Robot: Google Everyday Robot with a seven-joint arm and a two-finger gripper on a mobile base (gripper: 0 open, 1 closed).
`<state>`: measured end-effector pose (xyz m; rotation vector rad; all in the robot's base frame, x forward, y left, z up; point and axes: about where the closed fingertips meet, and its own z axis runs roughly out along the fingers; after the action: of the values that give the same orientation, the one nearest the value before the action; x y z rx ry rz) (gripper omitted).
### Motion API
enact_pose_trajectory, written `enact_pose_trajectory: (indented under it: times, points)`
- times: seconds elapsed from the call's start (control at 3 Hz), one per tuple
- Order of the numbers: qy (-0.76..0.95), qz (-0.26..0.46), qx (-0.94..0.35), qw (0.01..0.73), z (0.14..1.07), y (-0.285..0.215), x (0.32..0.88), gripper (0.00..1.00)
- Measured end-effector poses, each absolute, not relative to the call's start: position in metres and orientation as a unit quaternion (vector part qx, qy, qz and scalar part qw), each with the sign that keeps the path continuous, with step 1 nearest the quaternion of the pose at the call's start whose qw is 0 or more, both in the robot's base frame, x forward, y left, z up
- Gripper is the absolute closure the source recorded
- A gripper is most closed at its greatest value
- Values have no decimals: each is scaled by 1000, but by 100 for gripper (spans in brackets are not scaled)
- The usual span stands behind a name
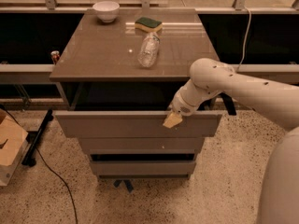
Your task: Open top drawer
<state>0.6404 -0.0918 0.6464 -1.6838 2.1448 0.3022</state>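
The top drawer (117,125), widest and tallest-fronted of the three, stands partly open just under the counter (98,50). Its plain flat grey-brown panel has no handle, sits level and juts forward of the two shorter fronts below. A dark gap shows between the panel's upper edge and the counter, and the drawer's inside lies in shadow. The end effector (172,120) rests at the panel's top edge, right of centre.
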Motion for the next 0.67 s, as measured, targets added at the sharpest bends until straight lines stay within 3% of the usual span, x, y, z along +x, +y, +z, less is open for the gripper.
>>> enact_pose_trajectory:
  times: [0.33,0.67]
  points:
    - [766,108,-602,198,647,-92,640,89]
    - [777,115,-591,185,641,-97,617,94]
